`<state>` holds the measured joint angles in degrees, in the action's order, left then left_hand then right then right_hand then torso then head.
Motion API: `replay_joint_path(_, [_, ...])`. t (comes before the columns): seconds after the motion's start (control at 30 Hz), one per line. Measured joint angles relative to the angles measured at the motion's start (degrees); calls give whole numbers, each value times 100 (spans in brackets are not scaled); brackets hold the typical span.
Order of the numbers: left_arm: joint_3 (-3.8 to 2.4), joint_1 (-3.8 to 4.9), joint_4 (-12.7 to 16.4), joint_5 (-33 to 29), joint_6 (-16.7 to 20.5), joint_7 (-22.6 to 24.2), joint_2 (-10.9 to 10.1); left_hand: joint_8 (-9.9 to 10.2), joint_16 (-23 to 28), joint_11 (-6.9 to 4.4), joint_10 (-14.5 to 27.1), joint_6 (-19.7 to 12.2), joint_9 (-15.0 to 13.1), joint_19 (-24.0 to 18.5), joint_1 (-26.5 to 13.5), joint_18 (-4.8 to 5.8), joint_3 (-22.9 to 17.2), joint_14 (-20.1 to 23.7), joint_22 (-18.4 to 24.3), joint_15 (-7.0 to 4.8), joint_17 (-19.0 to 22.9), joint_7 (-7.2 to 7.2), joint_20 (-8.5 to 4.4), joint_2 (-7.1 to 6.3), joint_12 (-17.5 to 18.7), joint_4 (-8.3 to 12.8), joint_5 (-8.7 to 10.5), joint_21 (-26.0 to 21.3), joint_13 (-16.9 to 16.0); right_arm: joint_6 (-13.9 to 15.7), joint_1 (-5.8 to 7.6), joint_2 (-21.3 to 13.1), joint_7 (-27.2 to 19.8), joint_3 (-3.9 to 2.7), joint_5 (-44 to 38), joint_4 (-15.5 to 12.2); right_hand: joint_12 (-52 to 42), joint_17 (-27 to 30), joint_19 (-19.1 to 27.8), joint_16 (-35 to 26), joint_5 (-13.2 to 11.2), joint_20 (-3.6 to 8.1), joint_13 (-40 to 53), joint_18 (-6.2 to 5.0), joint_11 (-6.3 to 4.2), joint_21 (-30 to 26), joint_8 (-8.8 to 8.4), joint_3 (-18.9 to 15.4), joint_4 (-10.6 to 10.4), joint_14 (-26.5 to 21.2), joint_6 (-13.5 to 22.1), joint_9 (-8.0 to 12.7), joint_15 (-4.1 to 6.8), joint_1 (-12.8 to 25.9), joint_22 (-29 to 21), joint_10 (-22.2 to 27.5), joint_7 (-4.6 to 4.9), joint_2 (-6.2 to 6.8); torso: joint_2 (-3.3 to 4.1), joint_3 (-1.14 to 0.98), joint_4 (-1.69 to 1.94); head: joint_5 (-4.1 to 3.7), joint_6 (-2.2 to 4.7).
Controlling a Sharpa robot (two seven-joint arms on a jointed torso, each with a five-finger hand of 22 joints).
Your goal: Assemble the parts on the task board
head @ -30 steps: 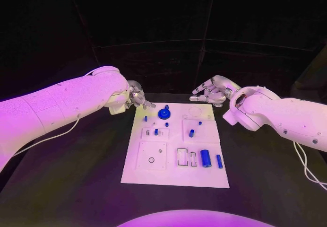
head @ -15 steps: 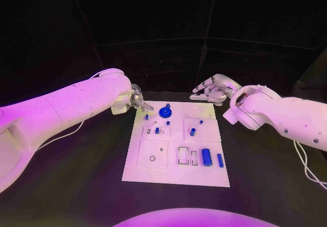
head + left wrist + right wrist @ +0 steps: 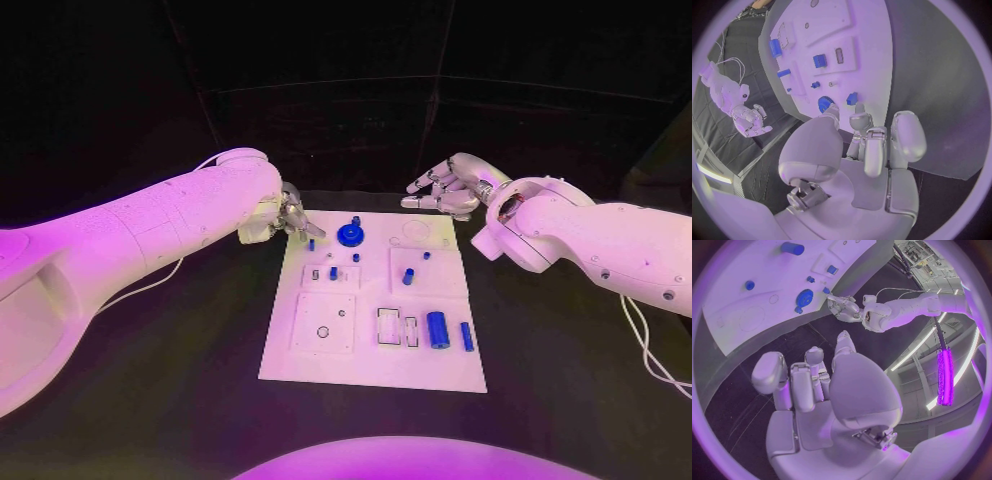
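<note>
Parts lie scattered over the white task board (image 3: 372,345) in the middle of the black table (image 3: 173,400): a round blue knob (image 3: 349,237) near the far edge, a small blue peg (image 3: 310,245) at the far left corner, and a fat blue cylinder (image 3: 436,331) with a thinner blue bar (image 3: 466,337) just beside it toward the near right. The left hand (image 3: 289,217) hovers at the board's far left corner, just beside the small peg, fingers loosely curled and holding nothing. The right hand (image 3: 450,190) hangs beyond the far right corner, fingers apart and bare. The step in hand looks like the left hand's reach for the corner peg. Next it would need to lower, close fingertips on the peg, and lift it straight.
</note>
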<state>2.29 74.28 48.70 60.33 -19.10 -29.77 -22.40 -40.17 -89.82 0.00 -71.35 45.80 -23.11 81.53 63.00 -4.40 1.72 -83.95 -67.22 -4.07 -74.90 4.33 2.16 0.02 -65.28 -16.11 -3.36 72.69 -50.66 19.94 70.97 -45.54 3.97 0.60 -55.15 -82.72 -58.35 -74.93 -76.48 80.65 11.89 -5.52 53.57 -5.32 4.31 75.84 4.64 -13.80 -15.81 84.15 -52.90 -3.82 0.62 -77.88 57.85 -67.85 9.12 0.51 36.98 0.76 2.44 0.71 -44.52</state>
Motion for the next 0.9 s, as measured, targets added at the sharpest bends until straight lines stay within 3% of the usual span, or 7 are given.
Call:
replay_joint_path(0.33, [1, -86, -144, 8, -42, 23, 73, 23, 0, 0, 0, 7, 42, 0, 134, 0, 43, 0, 1, 0, 0, 7, 0, 88, 0, 43, -22, -1, 32, 3, 0, 16, -5, 0, 0, 20, 0, 1, 0, 0, 30, 0, 1, -1, 0, 0, 0, 0, 0, 0, 0, 0, 0, 0, 0, 0, 0, 0, -7, -1, 5, -18, -8])
replay_joint_path(0.63, [1, -104, -198, 23, -12, 35, 122, 23, 0, 0, 0, 48, 69, 0, 249, 0, 14, 0, 1, 0, 0, 6, 0, 196, 0, 96, -22, -1, 42, 3, 0, 46, -8, 0, 0, 32, 0, 1, 0, 0, 30, 0, 1, 0, 0, 0, 0, 0, 0, 0, 0, 0, 0, -26, 1, 0, 0, -26, -9, -3, 6, -13, -20])
replay_joint_path(0.9, [-1, -105, -210, 76, 83, 69, 125, 44, 0, 0, 0, 69, 114, 0, 616, 0, -161, 0, -16, 0, 0, -15, 0, 342, 0, 335, -22, -1, 72, 1, 0, 52, -9, 0, 0, 43, 0, 1, 0, 0, 59, 0, 1, 0, 0, 0, 0, 0, 0, 0, 0, 0, 0, -26, 1, 0, 0, -26, -8, -6, 5, -15, -29])
